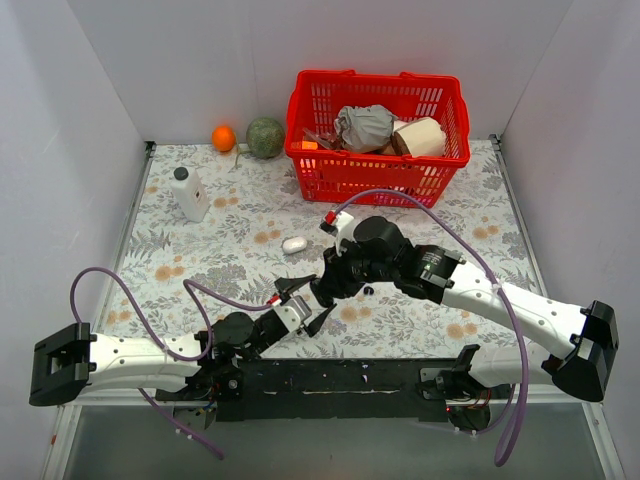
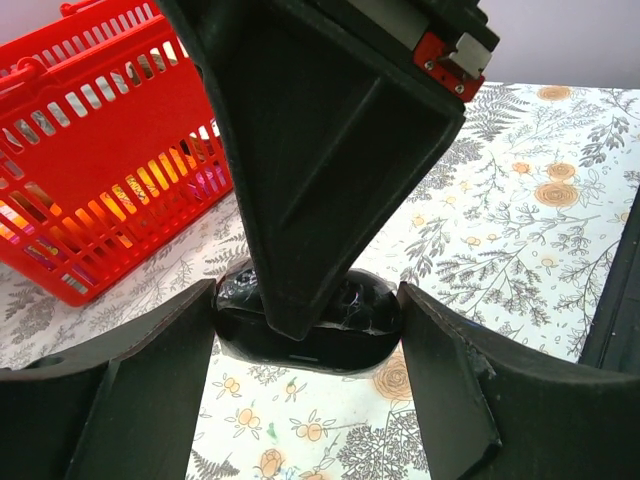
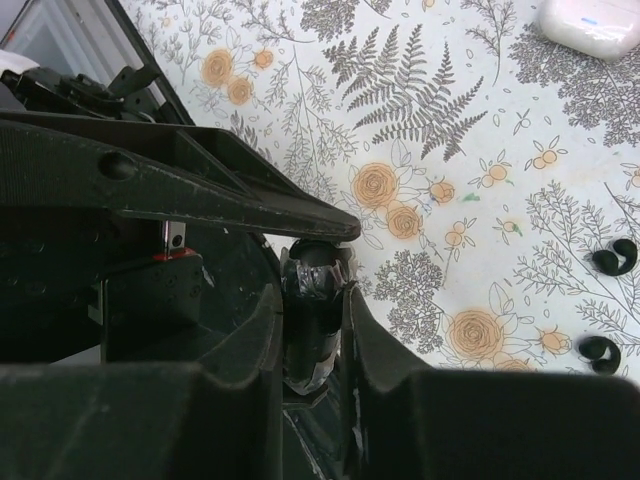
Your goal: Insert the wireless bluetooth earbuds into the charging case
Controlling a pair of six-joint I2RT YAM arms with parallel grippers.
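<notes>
The left hand [image 1: 304, 302] and right hand [image 3: 316, 300] both clamp the black oval object [image 2: 300, 352] — the earbuds [image 3: 612, 258], lower right, look light and slippery, best pinched gently across the body.

Plain white walls [image 1: 100, 80] enclose a floral-patterned table [image 1: 190, 262].

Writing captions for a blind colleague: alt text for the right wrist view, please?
The right pincer grips a glossy black oval object, low in frame. Two tiny black earbuds lie on the floral table at right; the white charging case sits top right.
</notes>
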